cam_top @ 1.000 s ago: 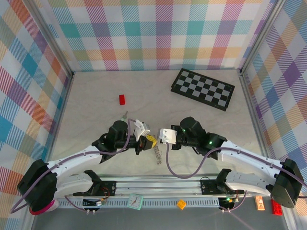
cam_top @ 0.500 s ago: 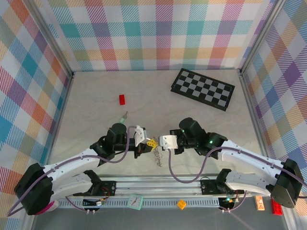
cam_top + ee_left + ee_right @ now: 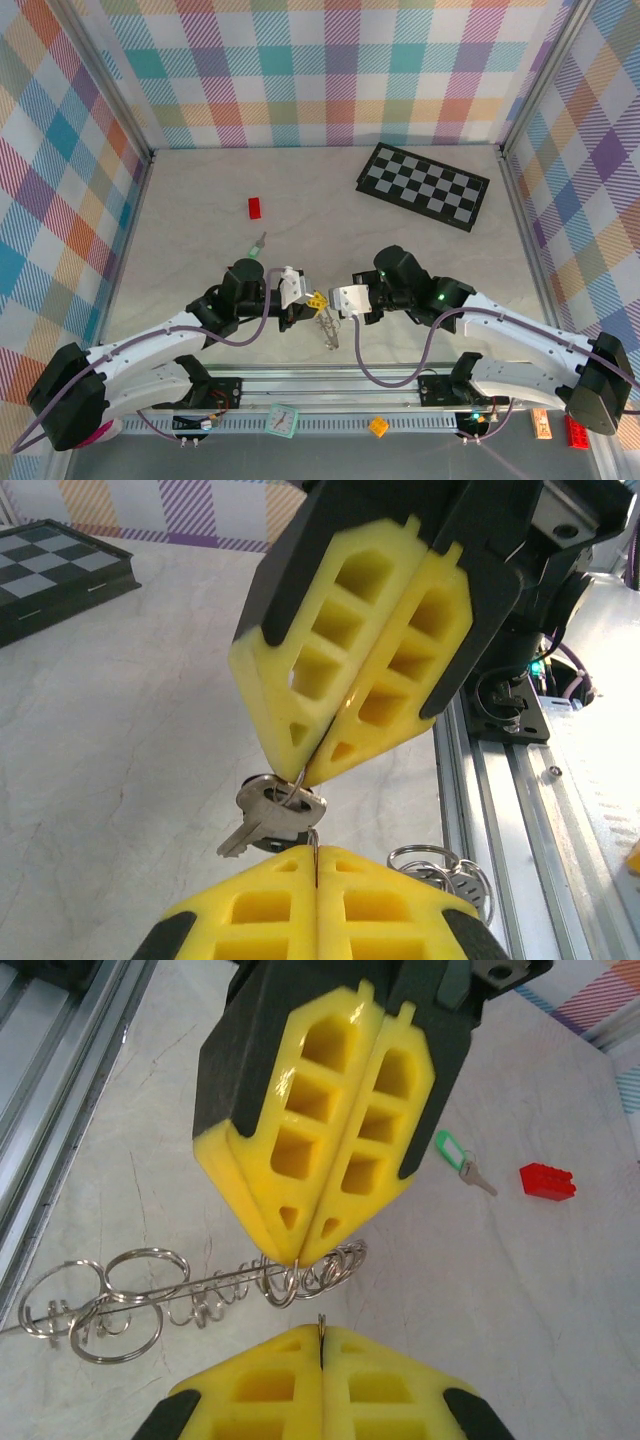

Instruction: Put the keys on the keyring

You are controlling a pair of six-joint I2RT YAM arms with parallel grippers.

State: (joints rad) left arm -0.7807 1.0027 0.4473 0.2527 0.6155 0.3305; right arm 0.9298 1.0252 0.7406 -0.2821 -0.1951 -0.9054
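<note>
The pale marbled tabletop carried a black-and-white chequered board near its far right corner. By the middle of the near edge the left tool and the right tool met tip to tip. Each had its yellow fingers pressed together on a thin wire of the silver metal keyring, whose coils and rings hung in the air above the tabletop close to the near edge. A small red rectangular brick lay left of centre, nearer the far edge. A tiny light green-headed silver key lay loose between the brick and the left tool. A tiny dangling silver key hung on the wire loop at the right tool's tips.
</note>
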